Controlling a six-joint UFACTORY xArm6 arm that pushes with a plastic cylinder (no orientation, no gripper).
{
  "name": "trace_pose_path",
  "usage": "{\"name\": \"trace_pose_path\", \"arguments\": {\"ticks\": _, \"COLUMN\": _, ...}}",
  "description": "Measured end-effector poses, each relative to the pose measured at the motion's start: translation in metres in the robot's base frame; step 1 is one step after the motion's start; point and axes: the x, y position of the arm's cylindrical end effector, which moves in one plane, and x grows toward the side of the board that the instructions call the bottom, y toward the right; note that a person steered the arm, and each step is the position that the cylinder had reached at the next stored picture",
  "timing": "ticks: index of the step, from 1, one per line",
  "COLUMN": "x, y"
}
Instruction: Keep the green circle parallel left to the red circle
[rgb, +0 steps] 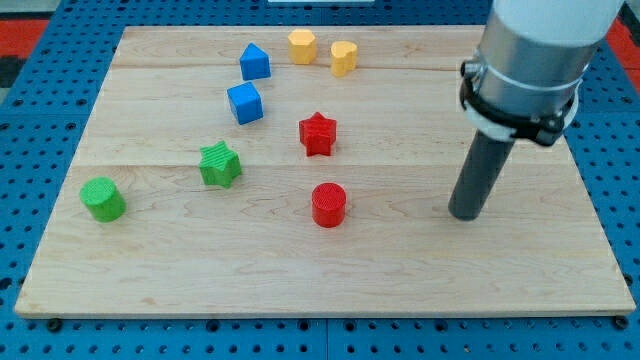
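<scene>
Green circle (103, 199) near the board's (400, 290) left edge, level with the red circle (328, 204).
My tip (465, 214) stands right of the red circle, touching nothing; arm's upper part cut off at the view's top.

Between the green circle (102, 198) and the red circle (328, 204) the counter (300, 280) lies free, only the green star (220, 164) stands just above this lane.

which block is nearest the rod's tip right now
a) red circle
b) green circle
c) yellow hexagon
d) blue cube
a: my tip rests on the board at the view's right, and the red circle is the closest block, level with it to its left; the green circle sits far off at the view's left.
</scene>
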Motion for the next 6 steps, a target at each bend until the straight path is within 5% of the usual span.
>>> {"name": "trace_pose_path", "arguments": {"ticks": 2, "x": 0.026, "y": -0.07}}
{"name": "trace_pose_path", "arguments": {"ticks": 6, "x": 0.026, "y": -0.097}}
